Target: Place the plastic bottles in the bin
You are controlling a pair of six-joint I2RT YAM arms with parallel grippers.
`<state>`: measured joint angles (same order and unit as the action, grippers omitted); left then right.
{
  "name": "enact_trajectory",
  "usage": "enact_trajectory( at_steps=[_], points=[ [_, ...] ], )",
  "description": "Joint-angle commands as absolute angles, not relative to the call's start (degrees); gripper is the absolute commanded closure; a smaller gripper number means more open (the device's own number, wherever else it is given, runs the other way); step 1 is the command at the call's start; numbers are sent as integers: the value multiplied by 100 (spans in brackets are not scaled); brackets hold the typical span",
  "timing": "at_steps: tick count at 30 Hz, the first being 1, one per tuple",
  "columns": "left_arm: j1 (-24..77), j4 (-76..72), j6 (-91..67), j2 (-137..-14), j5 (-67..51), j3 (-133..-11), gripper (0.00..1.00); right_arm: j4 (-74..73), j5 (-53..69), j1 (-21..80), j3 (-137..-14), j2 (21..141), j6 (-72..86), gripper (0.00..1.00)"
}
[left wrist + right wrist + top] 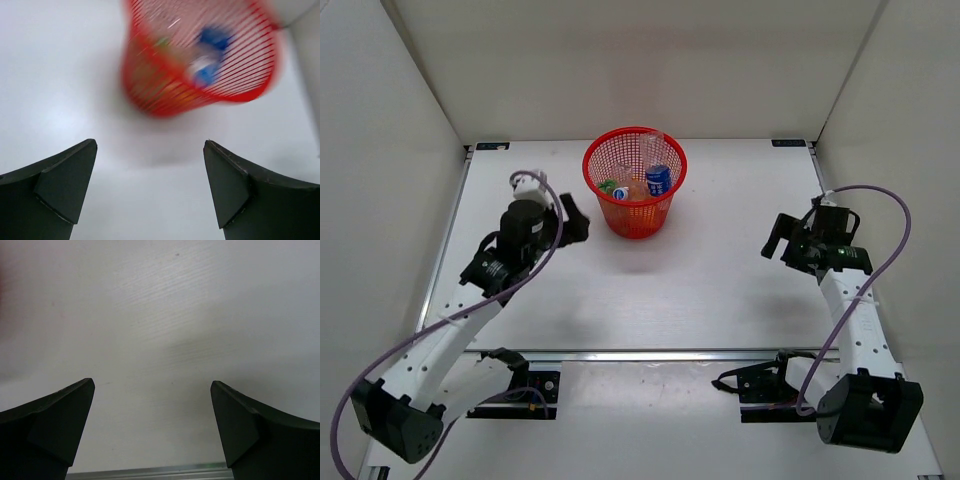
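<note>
Now both of my tools are spread wide, and nothing is between their fingers. My left gripper (576, 220) hangs just beside the bin (638, 218), on its left side and apart from it, with the opening turned toward the red mesh wall. In its wrist view the bin stands upright ahead of the two dark fingers (65, 185), blurred, wide mouth up and narrower base on the table (720, 290). My right gripper (778, 238) is well apart from the bin, over the right part of the table, and its wrist view shows the white surface between its fingers.

The plastic bottles (655, 172) that I can see are all inside the bin. The bottle with the blue label (658, 182) stands nearly upright, its long axis leaning toward the far right of the rim. A green bottle (609, 186) and an orange bottle (638, 191) sit lower beside it (which way these two point I cannot tell, the mesh hides them).
</note>
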<state>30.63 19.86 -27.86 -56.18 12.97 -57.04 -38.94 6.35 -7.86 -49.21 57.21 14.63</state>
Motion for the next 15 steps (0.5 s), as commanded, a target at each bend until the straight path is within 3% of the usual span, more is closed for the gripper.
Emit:
enact_trajectory(
  at_steps=[1, 6, 9, 15],
  points=[
    [2454, 4418, -3234, -5301, 1160, -4846, 2, -4281, 299, -660, -5081, 5757, 1363, 1],
    [1775, 4992, -3243, -4352, 1300, -4385, 1, -4227, 466, -493, -5062, 5783, 1353, 1],
    [1802, 5089, -3191, -4333, 1809, -4421, 1, -4298, 413, -404, -5098, 6011, 1379, 1],
    [1766, 4799, -3076, -4456, 1520, -4403, 1, -4342, 606, -27, -5027, 5959, 1451, 1]
  ],
)
